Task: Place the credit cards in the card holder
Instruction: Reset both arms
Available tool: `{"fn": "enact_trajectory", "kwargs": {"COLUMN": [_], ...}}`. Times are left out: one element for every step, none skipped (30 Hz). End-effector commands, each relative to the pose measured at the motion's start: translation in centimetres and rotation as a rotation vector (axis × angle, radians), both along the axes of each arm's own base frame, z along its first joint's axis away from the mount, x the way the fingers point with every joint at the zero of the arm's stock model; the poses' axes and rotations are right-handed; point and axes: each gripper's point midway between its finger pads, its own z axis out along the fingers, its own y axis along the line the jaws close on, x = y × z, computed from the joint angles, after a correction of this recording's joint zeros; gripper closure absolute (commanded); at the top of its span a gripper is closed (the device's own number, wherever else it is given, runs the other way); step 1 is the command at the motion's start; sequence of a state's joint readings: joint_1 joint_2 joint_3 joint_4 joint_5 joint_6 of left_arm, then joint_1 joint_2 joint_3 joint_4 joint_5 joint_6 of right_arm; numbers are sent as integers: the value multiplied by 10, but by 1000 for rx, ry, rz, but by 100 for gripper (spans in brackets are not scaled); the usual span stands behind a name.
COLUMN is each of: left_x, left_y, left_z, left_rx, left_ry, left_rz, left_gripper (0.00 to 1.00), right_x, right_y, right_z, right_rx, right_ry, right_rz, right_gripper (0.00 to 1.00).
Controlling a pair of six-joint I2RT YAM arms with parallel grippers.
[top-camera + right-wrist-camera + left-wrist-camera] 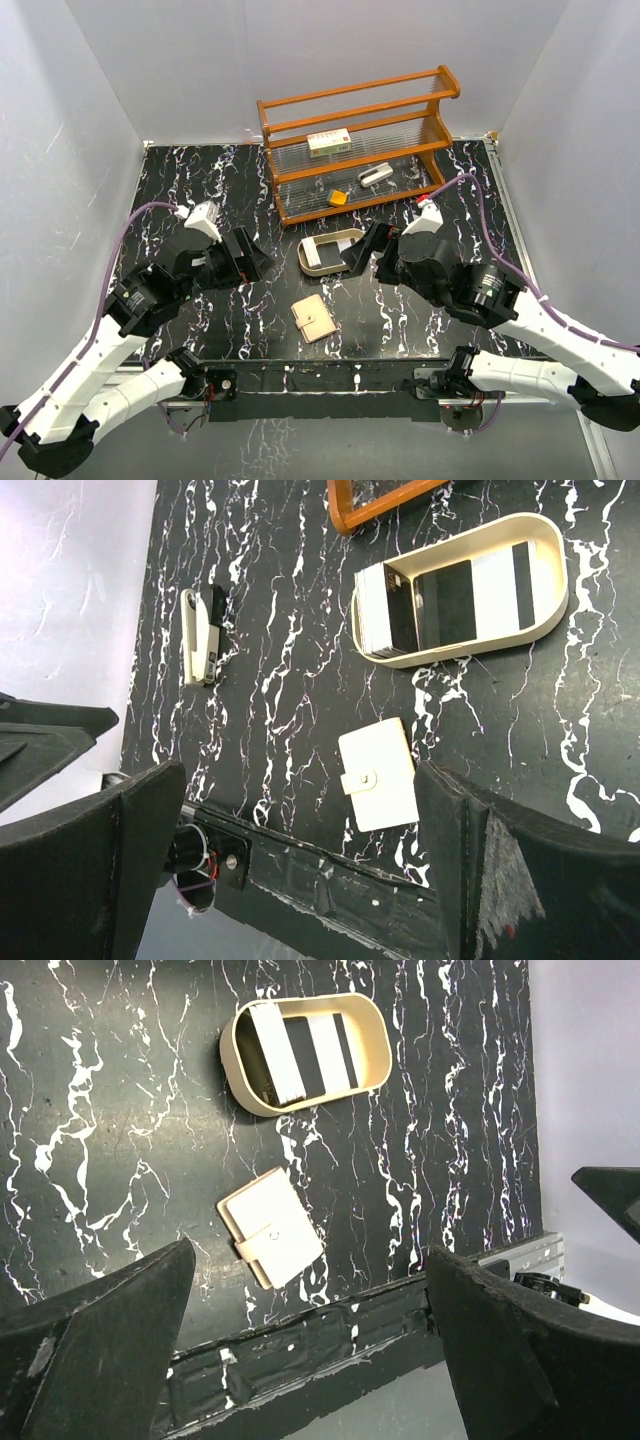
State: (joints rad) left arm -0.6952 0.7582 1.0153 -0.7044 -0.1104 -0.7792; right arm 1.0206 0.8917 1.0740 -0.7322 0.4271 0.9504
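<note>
Slightly diagonal, closed card holder (314, 318)

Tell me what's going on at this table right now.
Neither arm is handling anything yet. The left gripper and the right gripper both hang open above the table. The card holder lies snapped shut near the front edge. The credit cards sit in the oval tray just behind it.

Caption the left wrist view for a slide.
Open left tool frames the closed card holder, credit cards lying in the oval tray beyond.
</note>
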Motion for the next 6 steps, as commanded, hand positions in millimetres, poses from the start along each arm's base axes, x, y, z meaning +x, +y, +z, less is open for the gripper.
{"fn": "enact_trajectory", "kwargs": {"left_x": [1,1,1,1,1,1], "left_y": [-4,-3,-3,-3,-2,-2], "left_z": [10,10,10,11,12,14], "left_rx": [-44,-42,-42,-43,-44,-48], "left_ry": [-22,-21,-22,-26,-32,-43], "left_rz": [0,1,2,2,2,3], "left_gripper": [1,1,1,1,1,1], "right_x": [3,3,3,3,2,3], "right_y": [4,4,5,5,5,5], "right_z": [9,8,7,7,7,8], "right_rx": [62,61,62,64,64,66], "right_ry": [-17,-15,-12,-11,-11,-12], "right_rz": [-17,-16,-15,-14,-13,-13], "right_gripper": [2,2,2,2,2,2]}}
